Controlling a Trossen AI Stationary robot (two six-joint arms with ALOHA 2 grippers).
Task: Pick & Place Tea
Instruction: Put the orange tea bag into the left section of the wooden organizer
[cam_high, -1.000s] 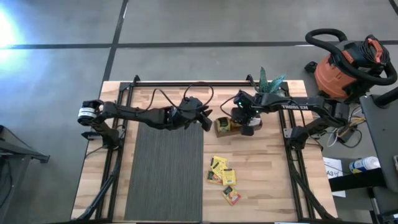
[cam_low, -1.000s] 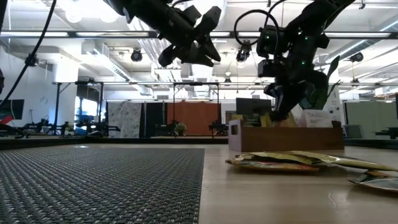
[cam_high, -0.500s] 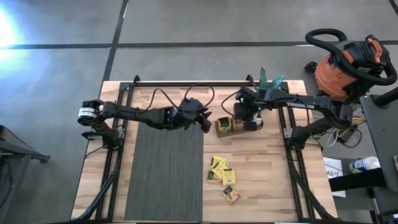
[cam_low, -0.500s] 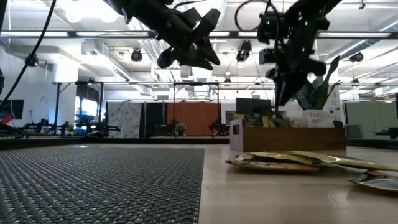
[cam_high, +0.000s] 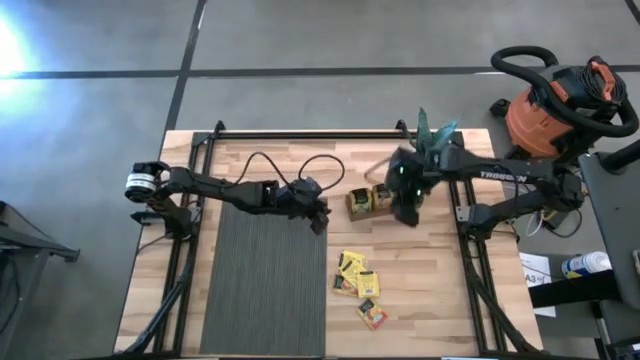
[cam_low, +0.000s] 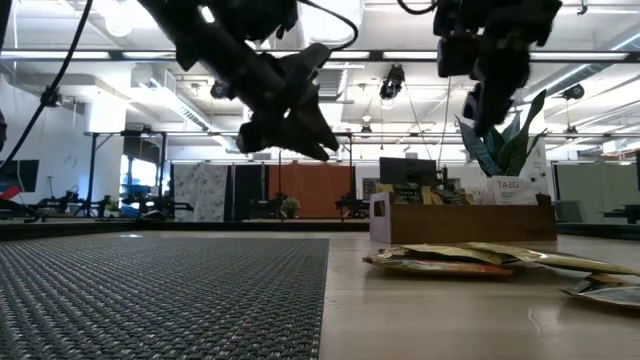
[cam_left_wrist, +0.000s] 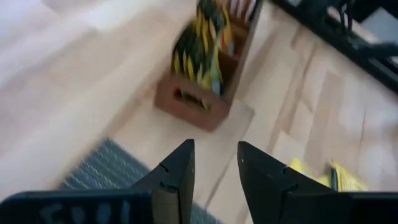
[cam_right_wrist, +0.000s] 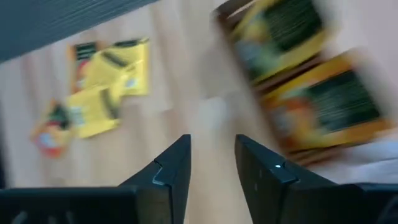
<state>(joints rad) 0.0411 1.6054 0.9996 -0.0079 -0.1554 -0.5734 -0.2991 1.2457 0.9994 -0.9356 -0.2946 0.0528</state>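
Since a second ago, right gripper (cam_high: 408, 212) rose off the tray (cam_high: 368, 201), fingers parted, empty; left gripper (cam_high: 318, 218) open.

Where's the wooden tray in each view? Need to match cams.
High: wooden tray at table centre, just beside the right gripper.
Low: right of centre, behind the loose sachets.
Left wrist: upper middle, sachets standing in it.
Right wrist: upper right, blurred.
Shared landmark: the loose sachets on the bare wood.

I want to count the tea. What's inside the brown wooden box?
The wooden box holds tea sachets standing upright in its compartments, mostly yellow with dark marks, some orange. They are packed together, so those behind and the box's bottom are hidden. No exact count is possible.
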